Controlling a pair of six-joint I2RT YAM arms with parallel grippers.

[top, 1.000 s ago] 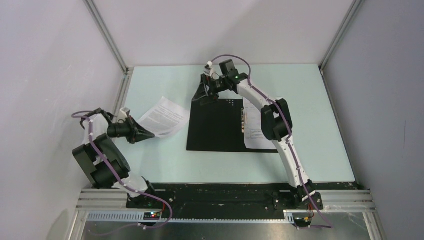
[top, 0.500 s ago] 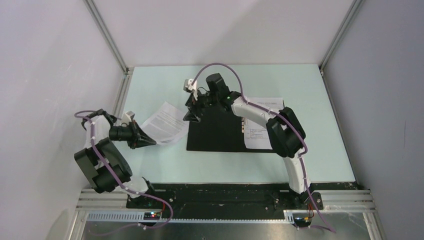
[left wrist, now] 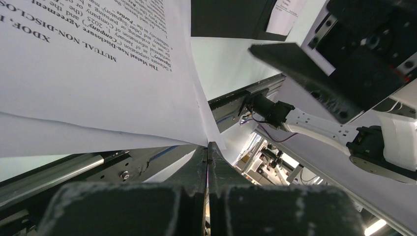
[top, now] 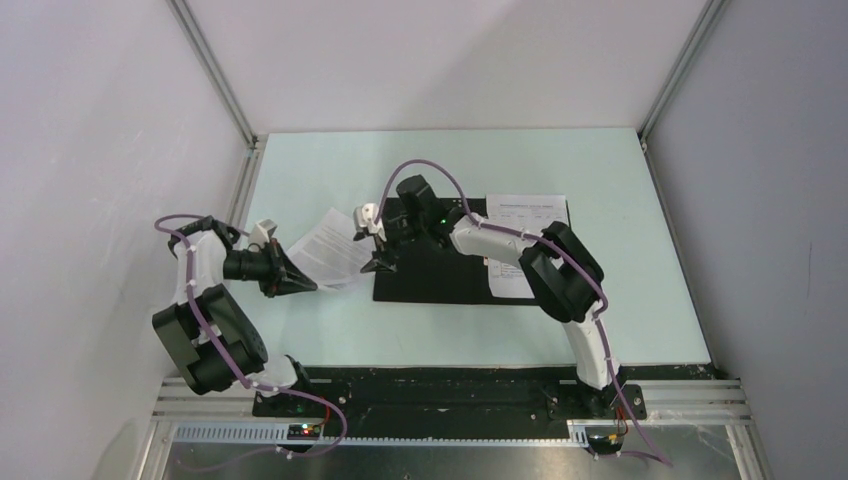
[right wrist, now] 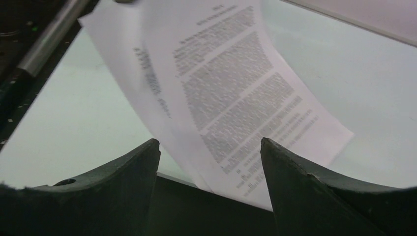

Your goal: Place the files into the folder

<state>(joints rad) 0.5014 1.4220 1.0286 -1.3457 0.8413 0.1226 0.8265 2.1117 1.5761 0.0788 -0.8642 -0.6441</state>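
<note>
The folder [top: 440, 275] lies open on the table, black inside up, with white files [top: 527, 213] at its right side. My left gripper [top: 306, 286] is shut on the corner of printed files [top: 328, 250] left of the folder; in the left wrist view the files [left wrist: 88, 73] rise from its closed jaws [left wrist: 207, 145]. My right gripper [top: 377, 262] is open above the folder's left edge, facing those files. In the right wrist view the files [right wrist: 231, 98] hang between and beyond its fingertips [right wrist: 210, 141], over the folder's edge [right wrist: 196, 206].
The pale green table [top: 620, 290] sits inside grey walls with metal corner posts [top: 215, 75]. A black rail [top: 440, 385] runs along the near edge, holding both arm bases.
My right gripper has swung from the folder's far left corner down and left to its left edge, near the held files. My left gripper has shifted slightly toward the near edge with the files.
</note>
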